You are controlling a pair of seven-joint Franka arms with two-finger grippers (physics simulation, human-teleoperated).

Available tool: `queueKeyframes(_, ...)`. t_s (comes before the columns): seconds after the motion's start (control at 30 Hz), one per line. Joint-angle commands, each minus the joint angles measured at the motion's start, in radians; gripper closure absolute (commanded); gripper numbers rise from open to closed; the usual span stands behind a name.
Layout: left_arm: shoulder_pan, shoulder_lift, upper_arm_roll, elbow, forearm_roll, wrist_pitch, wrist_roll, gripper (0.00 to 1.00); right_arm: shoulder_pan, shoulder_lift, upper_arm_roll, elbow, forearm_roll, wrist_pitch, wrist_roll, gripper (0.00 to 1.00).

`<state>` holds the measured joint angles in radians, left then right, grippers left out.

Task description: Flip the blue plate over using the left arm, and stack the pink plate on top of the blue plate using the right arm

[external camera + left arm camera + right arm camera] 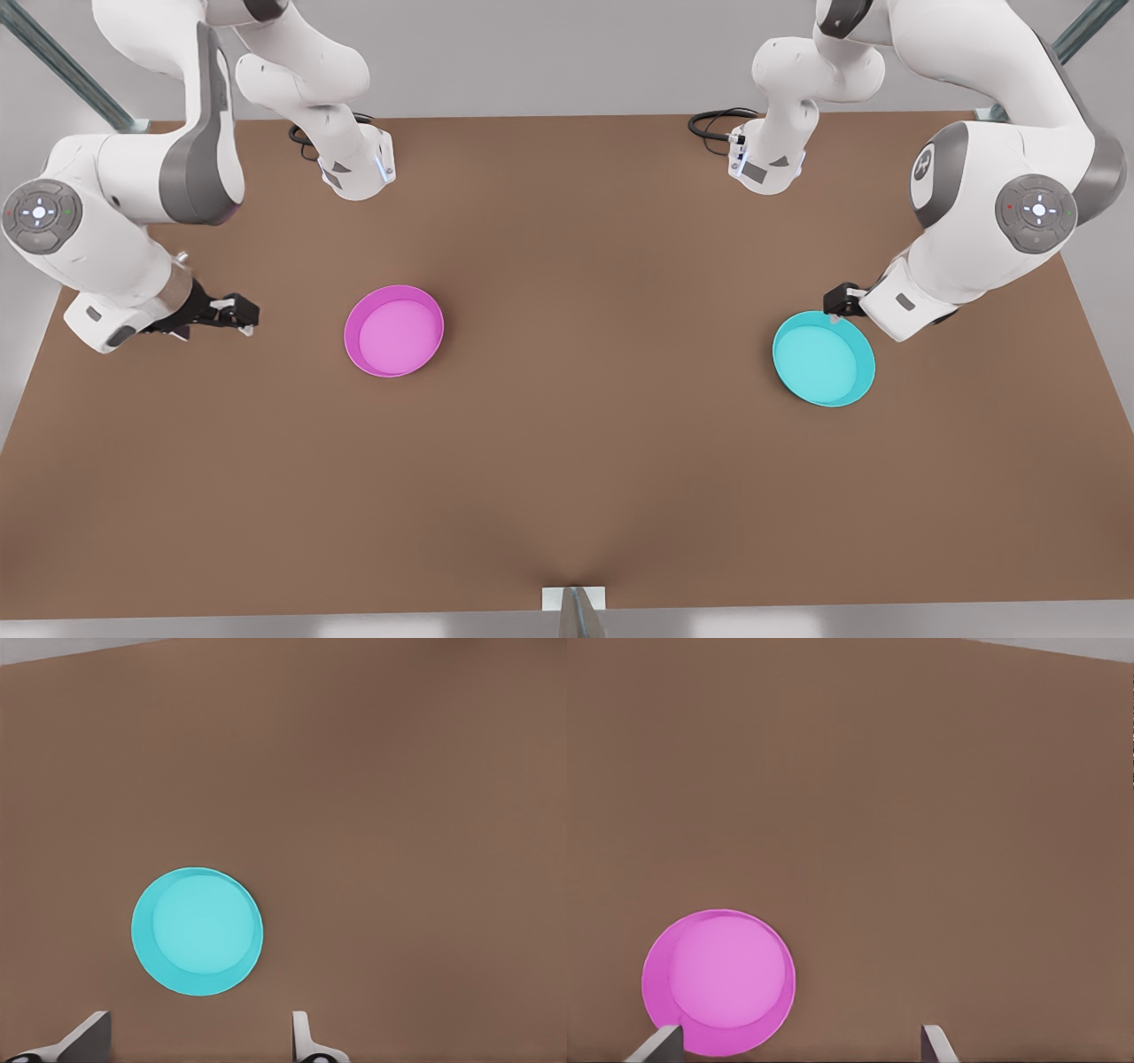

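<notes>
Left gripper [840, 299], fingers [301, 1038] spread wide and empty, hovering at the far rim of the blue plate [824, 359] on the front view's right; apparently placed to catch the rim for the flip. Plate resting rim-up on the table [585, 425], not yet turned. Right gripper [237, 315], likewise wide and empty, waiting low at the front view's left, apart from the pink plate [394, 330], itself well apart from the blue.
</notes>
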<state>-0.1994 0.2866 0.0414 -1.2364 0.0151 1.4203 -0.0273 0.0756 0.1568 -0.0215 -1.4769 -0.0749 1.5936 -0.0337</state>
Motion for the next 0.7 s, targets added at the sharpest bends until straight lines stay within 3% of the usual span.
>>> queueKeyframes(0.0,0.000,0.002,0.000,0.000,0.002,0.000,-0.002,0.00,0.003,0.000,0.000,0.000,0.000,0.000,0.000,0.00)
queueKeyframes(0.1,0.008,0.028,0.008,-0.002,-0.012,0.012,0.007,0.00,0.003,-0.002,-0.005,-0.011,0.000,0.031,-0.002,0.00)
queueKeyframes(0.23,0.074,0.172,0.212,-0.011,-0.331,0.049,0.187,0.00,0.006,0.000,-0.001,-0.011,0.001,0.035,0.005,0.00)
queueKeyframes(0.3,0.161,0.247,0.213,-0.037,-0.378,0.090,0.341,0.00,-0.003,0.000,-0.001,-0.013,0.003,0.055,0.005,0.00)
queueKeyframes(0.37,0.221,0.247,0.213,-0.173,-0.445,0.189,0.501,0.00,0.000,0.000,-0.001,-0.013,0.003,0.048,0.006,0.00)
queueKeyframes(0.47,0.294,0.333,0.213,-0.193,-0.491,0.227,0.625,0.00,-0.014,0.001,0.000,-0.009,0.006,0.055,-0.008,0.00)
queueKeyframes(0.6,0.316,0.413,0.215,-0.198,-0.501,0.238,0.698,0.00,-0.019,-0.003,-0.003,0.023,0.015,0.042,-0.002,0.00)
queueKeyframes(0.67,0.313,0.390,0.216,-0.297,-0.500,0.330,0.789,0.00,-0.023,-0.005,-0.003,0.049,0.020,0.033,-0.002,0.00)
